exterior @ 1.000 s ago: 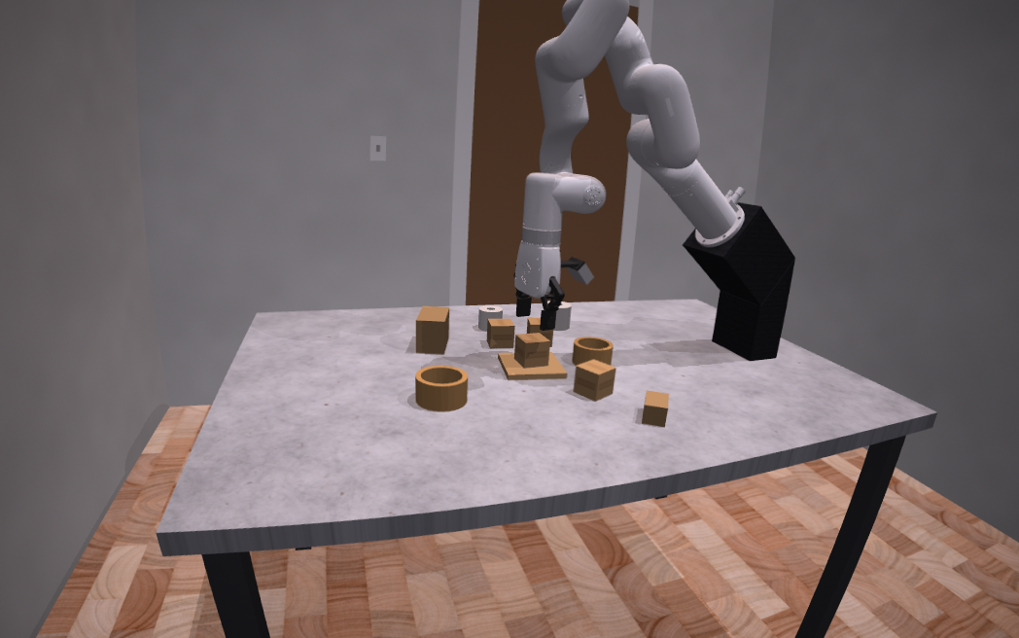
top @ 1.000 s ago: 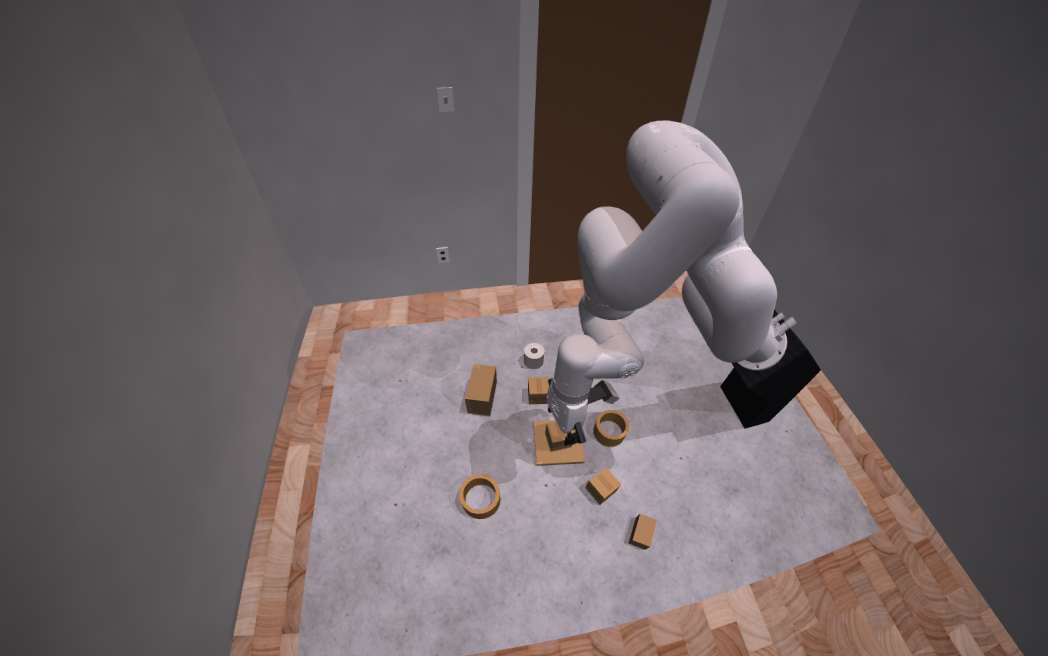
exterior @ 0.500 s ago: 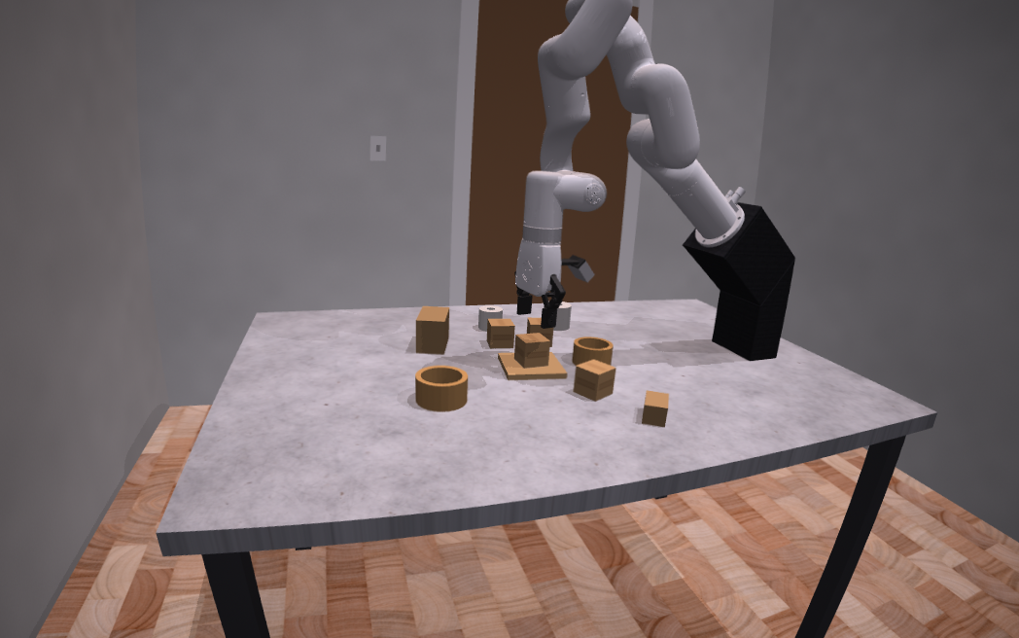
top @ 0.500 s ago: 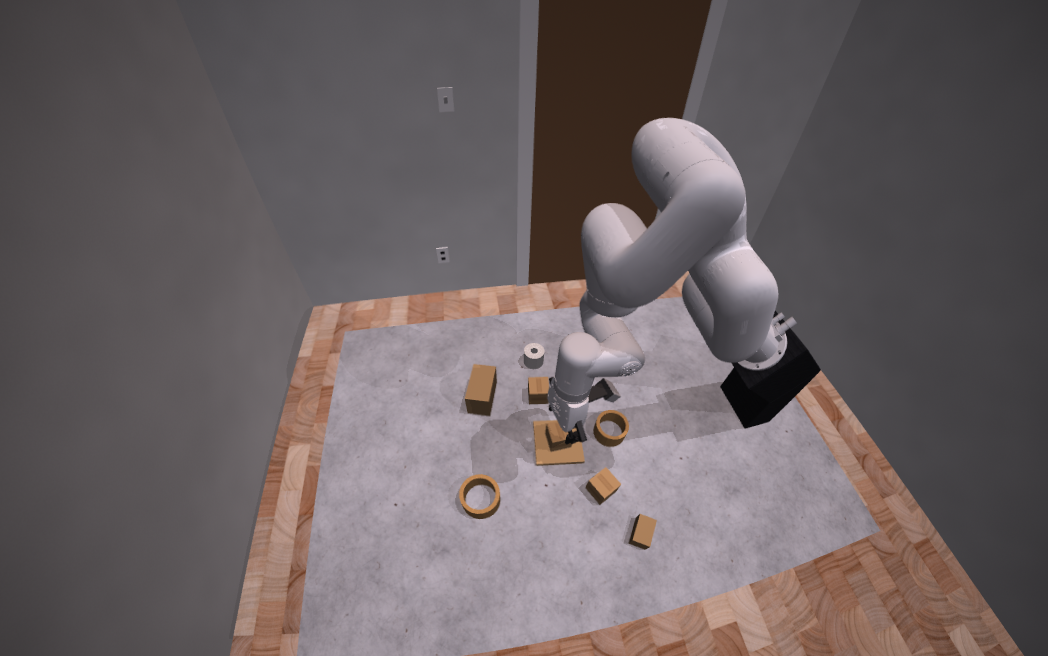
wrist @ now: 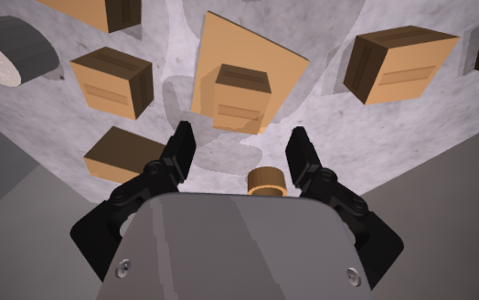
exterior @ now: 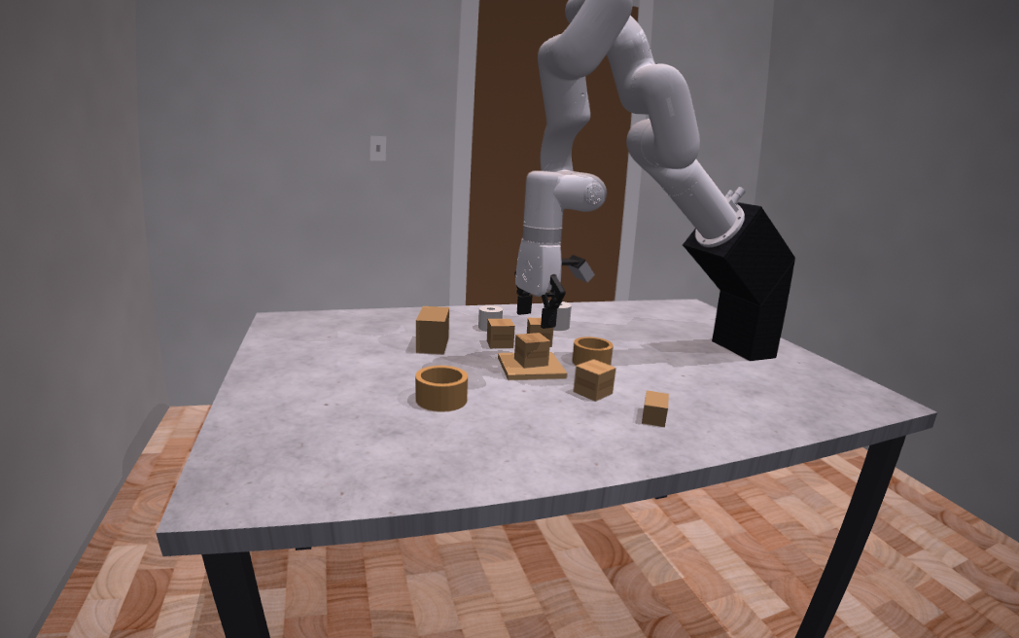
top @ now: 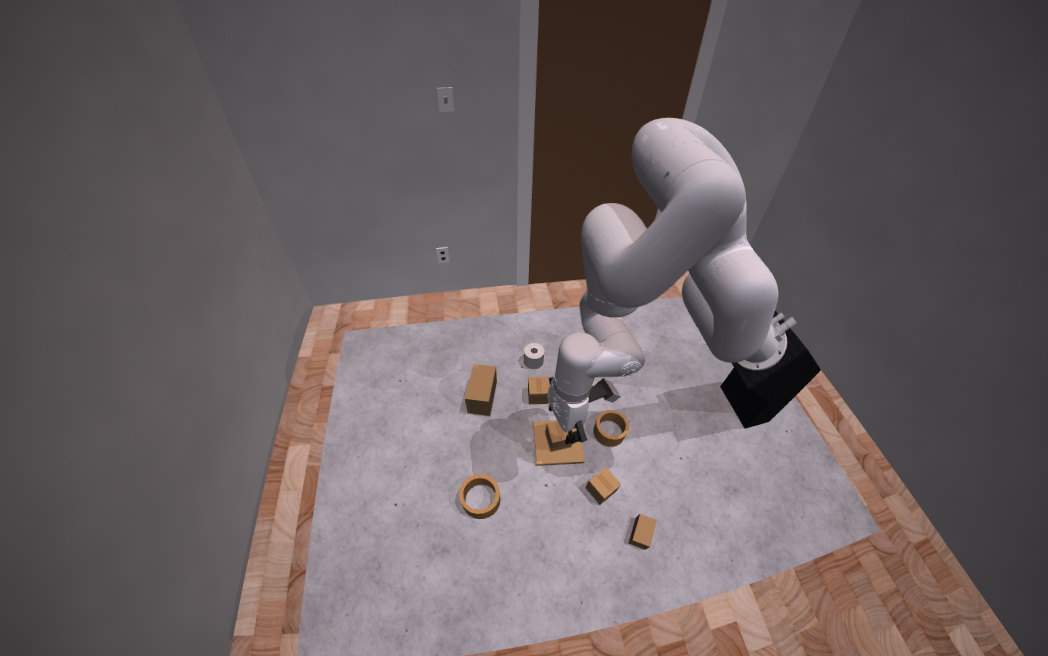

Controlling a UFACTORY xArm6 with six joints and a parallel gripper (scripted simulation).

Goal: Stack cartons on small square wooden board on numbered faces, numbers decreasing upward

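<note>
A brown carton (exterior: 532,348) stands alone on the small square wooden board (exterior: 531,369) near the table's middle; the wrist view shows the carton (wrist: 242,98) on the board (wrist: 247,64) too. My gripper (exterior: 541,308) hangs a little above and behind this carton, open and empty, and it also shows in the wrist view (wrist: 242,137). Other like cartons stand on the table: one behind the board to the left (exterior: 501,332), one right behind it (exterior: 540,329), and one in front to the right (exterior: 594,378). No number is visible on any carton.
A taller box (exterior: 432,329) stands at the back left. A smaller cube (exterior: 654,407) lies at the front right. Wooden rings sit left front (exterior: 441,387) and right (exterior: 592,349) of the board. Two grey cylinders (exterior: 490,317) (exterior: 560,315) stand behind. The arm's black base (exterior: 744,285) is at the right.
</note>
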